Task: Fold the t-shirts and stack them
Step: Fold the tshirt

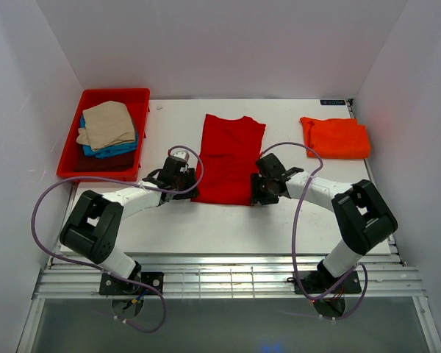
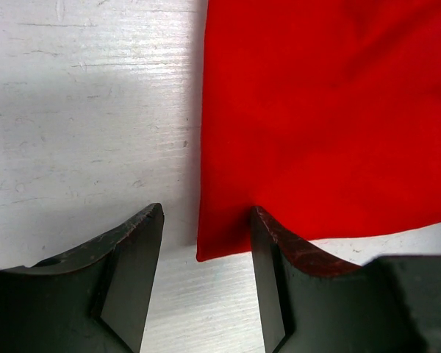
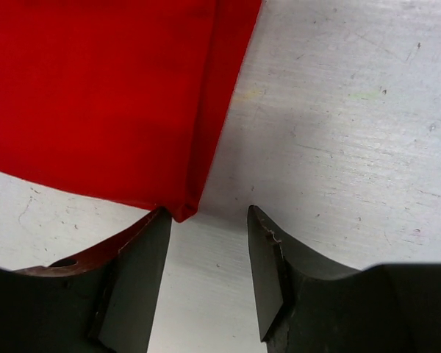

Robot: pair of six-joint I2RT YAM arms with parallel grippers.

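A bright red t-shirt (image 1: 229,157) lies flat mid-table, folded into a long strip. My left gripper (image 1: 192,193) is open at its near left corner; in the left wrist view that corner (image 2: 213,246) lies between the fingers (image 2: 132,250), touching neither. My right gripper (image 1: 256,194) is open at the near right corner; in the right wrist view the corner (image 3: 182,209) sits just beside the left finger (image 3: 143,250). An orange-red t-shirt (image 1: 336,137) lies folded at the far right. Beige (image 1: 107,123), blue (image 1: 110,149) and dark red shirts are piled in the tray.
The rigid red plastic tray (image 1: 134,162) stands at the far left of the table. White walls close in the table on the left, back and right. Purple cables loop off both arms over the table.
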